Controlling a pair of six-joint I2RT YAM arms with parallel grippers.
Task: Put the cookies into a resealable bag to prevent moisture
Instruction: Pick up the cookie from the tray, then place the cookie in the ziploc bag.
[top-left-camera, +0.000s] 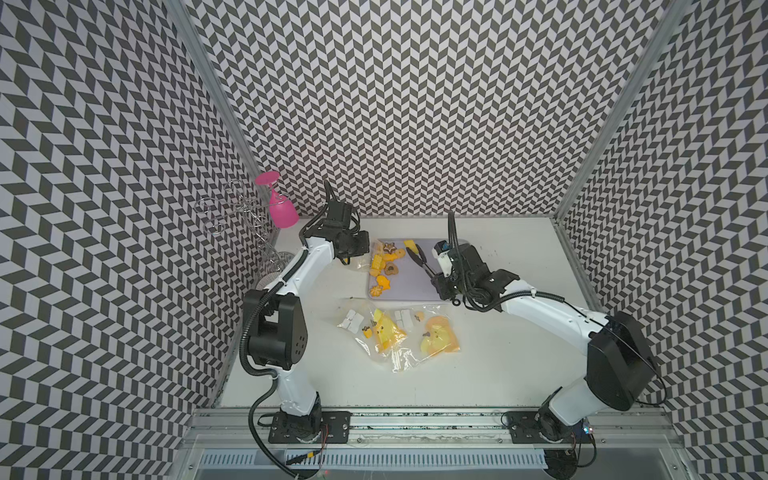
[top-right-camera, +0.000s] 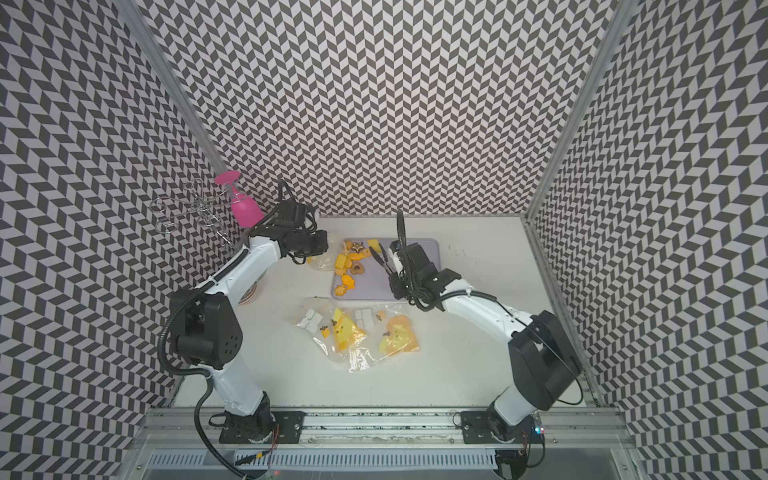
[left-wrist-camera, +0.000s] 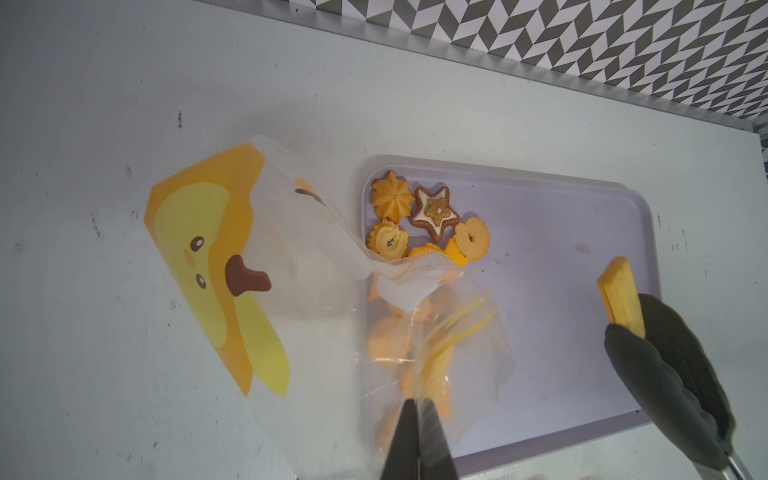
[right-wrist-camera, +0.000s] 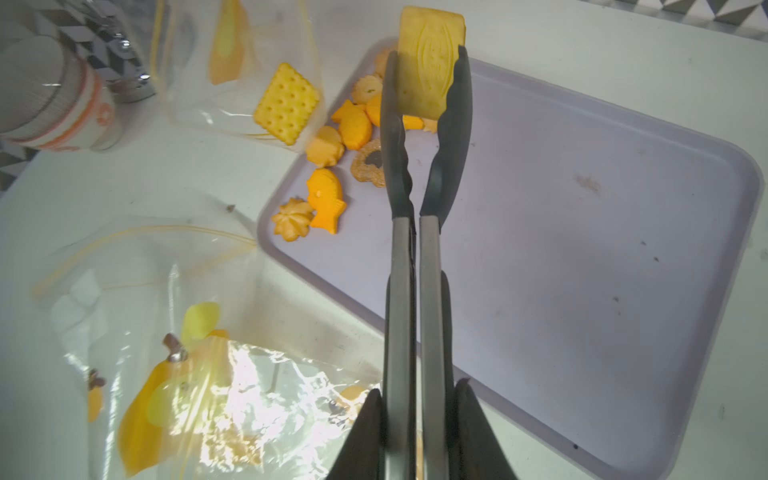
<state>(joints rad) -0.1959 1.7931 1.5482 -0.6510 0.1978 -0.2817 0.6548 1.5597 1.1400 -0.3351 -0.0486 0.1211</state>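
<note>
Two hands work at a lavender rectangular plastic tray on the white counter. The left hand is closed, pinching the rim of a clear resealable bag printed with a yellow chick; the bag's mouth drapes over the tray's end on the left arm's side. Small orange-yellow toy cookies are bunched on the tray at that end, some blurred behind the film. The right hand is clamped on the metal handles of dark-tipped tongs, whose tips pinch a pale yellow rectangular biscuit over the tray. Two more chick-print bags lie beside the tray, toward the arm bases.
</note>
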